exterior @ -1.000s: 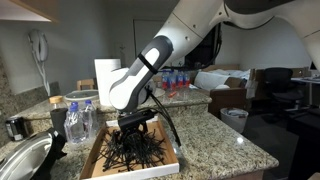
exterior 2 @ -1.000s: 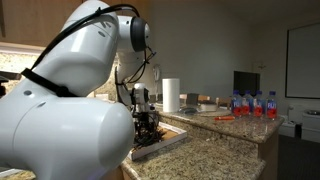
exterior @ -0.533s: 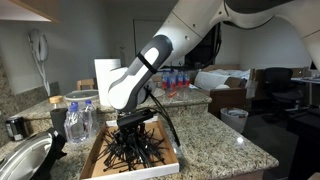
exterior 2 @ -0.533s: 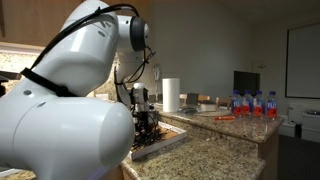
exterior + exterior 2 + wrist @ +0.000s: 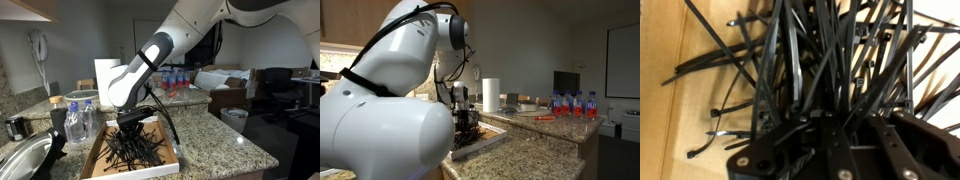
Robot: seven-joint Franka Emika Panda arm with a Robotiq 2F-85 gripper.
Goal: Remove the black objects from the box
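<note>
- Hanging low over the box (image 5: 166, 163), the gripper (image 5: 133, 127) has its tips down in the heap of black cable ties (image 5: 135, 150).
- Wrist view: the cable ties (image 5: 820, 60) fan upward from the gripper (image 5: 835, 137) at the bottom edge, and several strands run straight through its black frame.
- The jaws are nearly shut, but whether they are pressing on any strands cannot be told; the ties are the same black as the gripper and hide the tips in every view.
- The ties lie in a loose, criss-crossed tangle that fills most of the box, with the gripper over the end of the heap farther from the camera in an exterior view.
- Bare tan cardboard of the box floor (image 5: 680, 110) shows at the left of the wrist view, with a few stray ties lying across it.
- The box rests flat on a speckled granite counter (image 5: 220, 150), near its front edge; in an exterior view it shows as a shallow tray (image 5: 486, 143) past the robot's white body.
- Clear water bottles (image 5: 80, 120) stand just beside the box, and metal cookware (image 5: 20, 160) curves in at the corner.
- A paper towel roll (image 5: 491, 95) stands upright farther along the counter.
- Small bottles with red labels (image 5: 570, 104) are lined up on a raised ledge.
- A phone (image 5: 38, 48) hangs on the wall.
</note>
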